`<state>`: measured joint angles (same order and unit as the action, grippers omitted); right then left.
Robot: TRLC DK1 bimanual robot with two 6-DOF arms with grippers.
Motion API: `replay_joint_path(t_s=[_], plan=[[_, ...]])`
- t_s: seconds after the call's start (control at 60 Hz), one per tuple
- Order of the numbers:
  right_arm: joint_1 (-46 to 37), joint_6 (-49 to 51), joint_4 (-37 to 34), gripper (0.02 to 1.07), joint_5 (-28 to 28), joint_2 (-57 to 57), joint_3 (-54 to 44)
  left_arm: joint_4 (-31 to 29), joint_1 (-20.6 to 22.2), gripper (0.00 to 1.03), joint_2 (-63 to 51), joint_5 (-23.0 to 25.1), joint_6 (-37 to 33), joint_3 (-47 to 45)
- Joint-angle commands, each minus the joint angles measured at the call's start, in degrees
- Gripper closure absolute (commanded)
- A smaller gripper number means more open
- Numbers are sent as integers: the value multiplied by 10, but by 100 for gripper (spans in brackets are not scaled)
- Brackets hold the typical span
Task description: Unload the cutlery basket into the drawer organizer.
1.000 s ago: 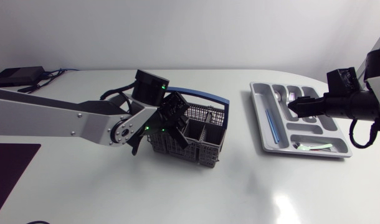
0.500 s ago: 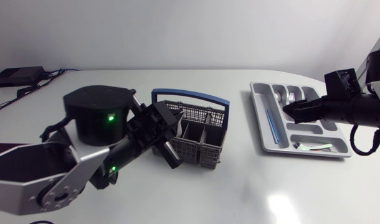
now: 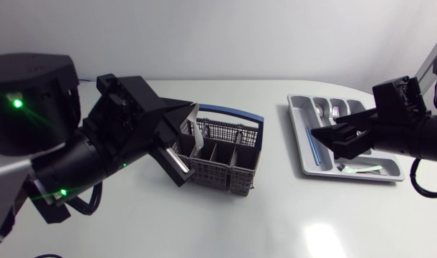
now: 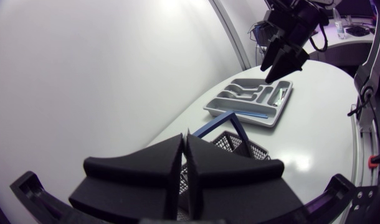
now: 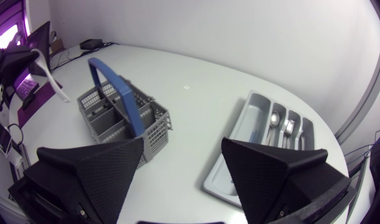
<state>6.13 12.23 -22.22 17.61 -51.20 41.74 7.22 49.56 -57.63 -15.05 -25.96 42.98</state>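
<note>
Utensil (image 3: 198, 135) pinched in left jaws; right jaws spread wide

Robotics lab setup; plain white table (image 3: 311, 215), left arm (image 3: 61, 158) & right arm (image 3: 412, 136) in from the sides

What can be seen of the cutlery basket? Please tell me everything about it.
The cutlery basket is a grey box of plastic-looking mesh, split into compartments, with a blue handle arching upright over it. It stands level on the white table, apart from the drawer organizer. The left gripper, shut on a white utensil, is up in the air, clear of it.
</note>
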Motion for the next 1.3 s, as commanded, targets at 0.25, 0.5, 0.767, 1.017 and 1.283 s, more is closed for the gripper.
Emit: replay_joint_path(t_s=[0.25, 0.5, 0.767, 1.017, 1.283], plan=[[138, -36, -51, 17, -24, 48, 19, -156, -5, 100, -56, 68, 167, 163], [235, -39, -35, 18, -67, -12, 69, -216, -50, 100, -127, 161, 229, 236], [284, -47, 2, 22, -89, -107, 126, -242, -73, 100, -182, 201, 264, 275], [303, -55, 11, 28, -97, -182, 179, -245, -89, 100, -209, 211, 283, 300], [303, -60, 25, 40, -106, -228, 213, -245, -90, 100, -222, 217, 294, 309]])
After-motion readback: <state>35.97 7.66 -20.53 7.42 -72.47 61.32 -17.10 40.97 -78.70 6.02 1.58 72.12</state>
